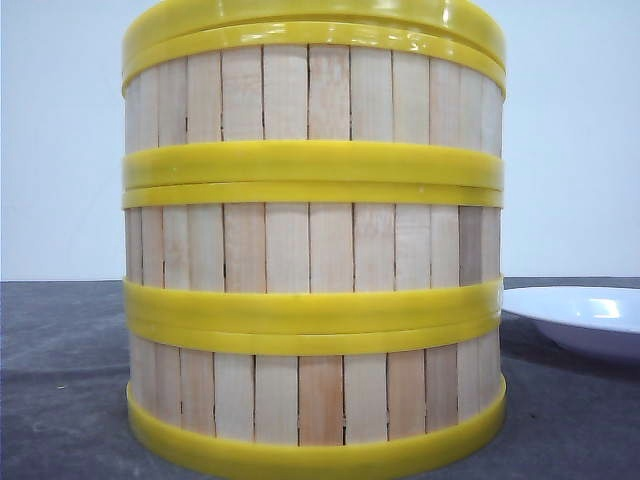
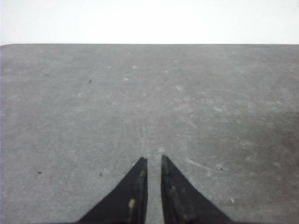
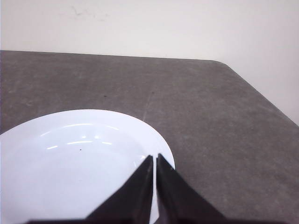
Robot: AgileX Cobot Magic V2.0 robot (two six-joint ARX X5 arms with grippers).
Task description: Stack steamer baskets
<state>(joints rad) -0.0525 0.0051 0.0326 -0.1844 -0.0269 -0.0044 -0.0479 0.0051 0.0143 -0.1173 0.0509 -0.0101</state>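
Three steamer baskets (image 1: 312,250) are seen stacked only up front, beside a white plate (image 1: 590,315). The left gripper (image 2: 154,161), nearly closed, is over bare table (image 2: 149,102); the right gripper (image 3: 154,157), closed, over the plate.

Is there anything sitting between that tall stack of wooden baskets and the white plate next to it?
No. In the front view, only bare dark grey tabletop lies between the stack of yellow-rimmed wooden-slat steamer baskets and the white round plate.

Steamer baskets (image 1: 312,250) pale wooden slats, yellow rims; plate (image 3: 70,163) white; table (image 2: 149,102) grey.
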